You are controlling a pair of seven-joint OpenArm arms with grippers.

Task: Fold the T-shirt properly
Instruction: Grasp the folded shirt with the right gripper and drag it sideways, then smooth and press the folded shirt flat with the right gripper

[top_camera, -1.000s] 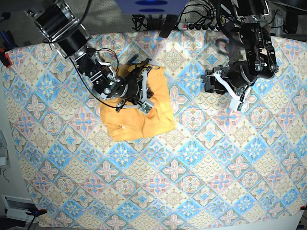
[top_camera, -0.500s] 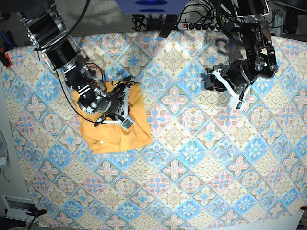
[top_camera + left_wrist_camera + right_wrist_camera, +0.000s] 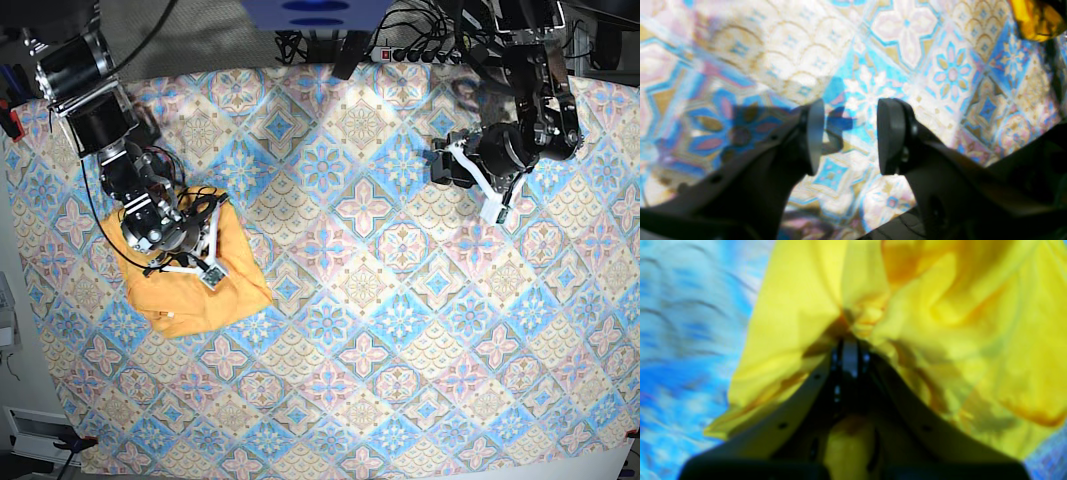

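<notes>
Right gripper (image 3: 849, 355) pinches the bunched T-shirt (image 3: 200, 290) near the tablecloth's (image 3: 400, 330) edge; left gripper (image 3: 848, 136) hovers part-open, empty, over bare cloth.

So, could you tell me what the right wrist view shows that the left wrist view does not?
Right wrist only: the right gripper shut on bunched fabric of the T-shirt, close up.
Left wrist only: the left gripper open and empty, its shadow on the tablecloth below.
Both: the patterned tablecloth and some yellow T-shirt, which in the left wrist view is just a scrap at the top right corner.
</notes>
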